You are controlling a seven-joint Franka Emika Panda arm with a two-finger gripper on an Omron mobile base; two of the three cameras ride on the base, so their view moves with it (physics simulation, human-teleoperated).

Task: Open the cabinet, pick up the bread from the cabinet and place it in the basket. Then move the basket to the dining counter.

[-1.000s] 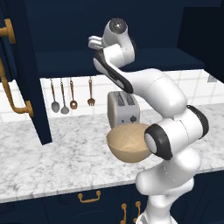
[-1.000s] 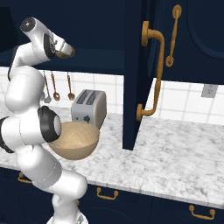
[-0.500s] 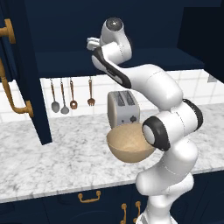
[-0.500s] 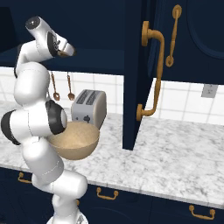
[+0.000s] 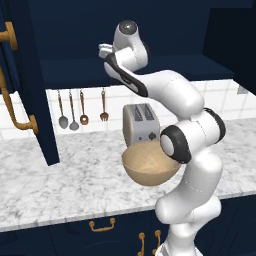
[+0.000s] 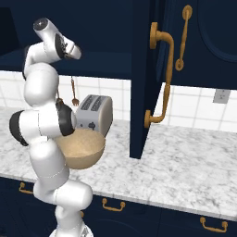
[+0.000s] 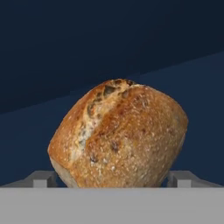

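With bread [image 7: 118,135] sitting dead ahead betw. the fingertips inside open cabinet [image 5: 30,100], jaws spread wide, not yet gripping; lined up for closing, prob. next.

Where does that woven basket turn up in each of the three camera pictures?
Left base view: the basket sits low and centre-right on the marble counter, partly behind the arm's elbow.
Right base view: the basket is lower left, beside the arm.
Hand view: not in it; the bread sits straight ahead of the gripper.
Shared landmark: the silver toaster stands just behind the basket in both base views.
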